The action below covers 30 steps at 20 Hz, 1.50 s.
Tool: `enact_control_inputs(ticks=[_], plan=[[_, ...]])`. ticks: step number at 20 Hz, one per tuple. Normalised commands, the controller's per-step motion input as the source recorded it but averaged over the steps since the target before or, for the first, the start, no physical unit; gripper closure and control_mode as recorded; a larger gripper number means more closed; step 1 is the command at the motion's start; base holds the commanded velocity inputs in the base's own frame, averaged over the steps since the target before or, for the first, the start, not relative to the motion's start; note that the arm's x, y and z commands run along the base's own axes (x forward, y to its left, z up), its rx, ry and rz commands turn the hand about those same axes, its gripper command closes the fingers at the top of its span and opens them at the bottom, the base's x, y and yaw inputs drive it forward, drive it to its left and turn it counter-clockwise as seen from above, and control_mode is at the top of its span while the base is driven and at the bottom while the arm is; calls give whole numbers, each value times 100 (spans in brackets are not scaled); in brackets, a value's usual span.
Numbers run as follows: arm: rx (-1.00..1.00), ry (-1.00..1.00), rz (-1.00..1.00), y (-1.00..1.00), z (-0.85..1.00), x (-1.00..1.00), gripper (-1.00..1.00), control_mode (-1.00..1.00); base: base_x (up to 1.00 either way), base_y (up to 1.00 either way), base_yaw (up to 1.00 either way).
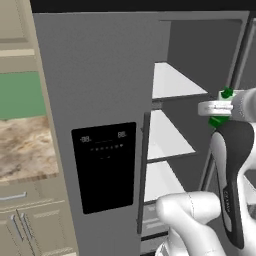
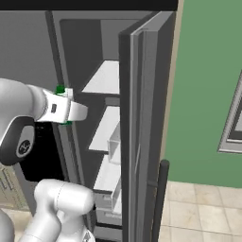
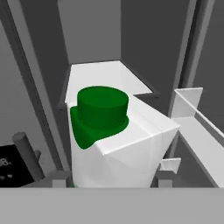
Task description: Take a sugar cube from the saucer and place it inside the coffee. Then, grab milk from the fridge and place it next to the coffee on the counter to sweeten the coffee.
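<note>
The milk (image 3: 127, 151) is a white carton with a green cap (image 3: 103, 107), and it sits upright between my two finger tips. My gripper (image 3: 109, 179) is shut on the milk. From the left base camera, the gripper (image 1: 218, 107) hangs in front of the open fridge (image 1: 95, 75), level with the upper white shelf (image 1: 175, 82), and green parts of the milk (image 1: 226, 93) peek out around the hand. In the right base view the gripper (image 2: 64, 106) and milk (image 2: 60, 89) are left of the shelves. The counter (image 1: 22, 145) lies at the far left. The coffee, saucer and sugar cube are out of view.
The fridge's right door (image 2: 142, 118) stands open with bins (image 2: 116, 146) on its inner side and a long handle (image 2: 160, 198). Its left door carries the black display panel (image 1: 102, 167). Beige cabinets (image 1: 25, 225) sit under the counter. A green wall (image 2: 203, 94) rises at the right.
</note>
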Motion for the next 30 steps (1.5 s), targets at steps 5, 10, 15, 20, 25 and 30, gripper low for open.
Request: enact_control_inputs(ticks=[5,10,15,20,25,30], plan=[[0,0,0,0,0,0,100,100,-84,55,42],[0,0,0,0,0,0,100,100,-33,93,75],[0,0,0,0,0,0,100,100,-8,92,85],[0,0,0,0,0,0,100,100,2,79,83],[0,0,0,0,0,0,100,100,44,42,78],[0,0,0,0,0,0,100,100,93,3,67]])
